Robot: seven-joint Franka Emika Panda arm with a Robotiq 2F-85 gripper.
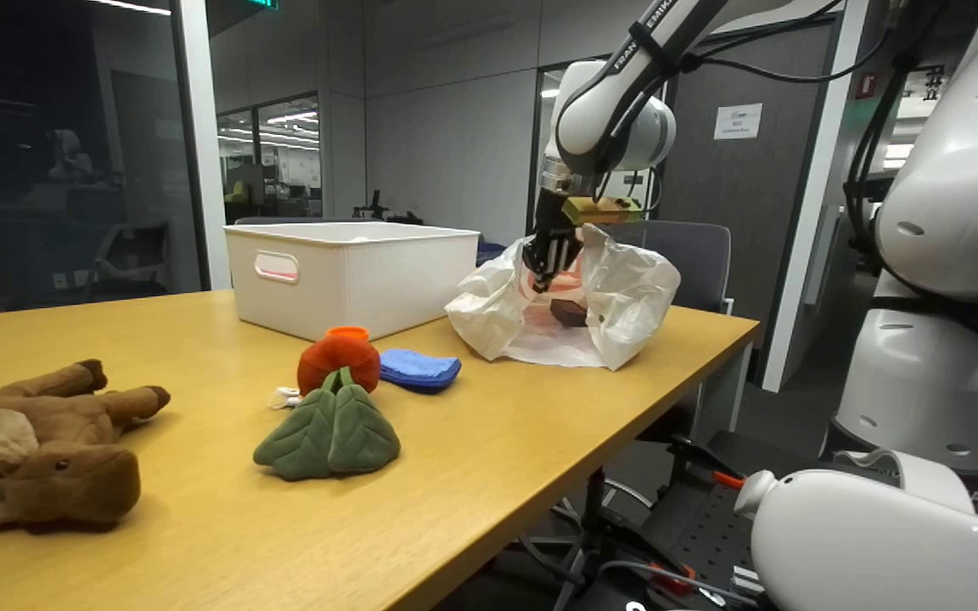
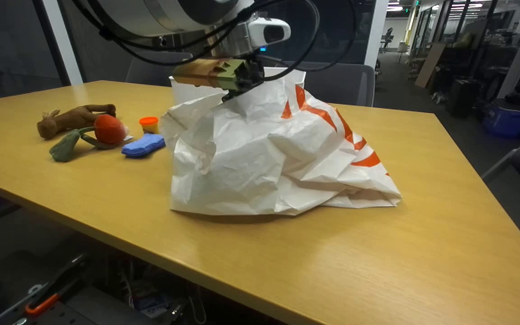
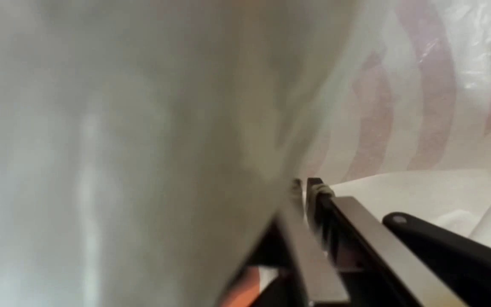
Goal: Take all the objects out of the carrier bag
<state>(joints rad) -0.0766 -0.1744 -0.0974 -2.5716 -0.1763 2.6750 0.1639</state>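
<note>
Where bag (image 1: 629,293) gapes, pincer (image 3: 304,186) inside, virtually closed

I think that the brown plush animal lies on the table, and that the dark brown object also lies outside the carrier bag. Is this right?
Not entirely: the dark brown object lies inside the carrier bag, as an exterior view shows through the bag's opening. The brown plush animal does lie on the table.

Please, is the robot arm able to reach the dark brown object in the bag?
Probably yes: the carrier bag gapes open and the end effector seems near the dark brown object, though the bag's loose sides might interfere.
</note>
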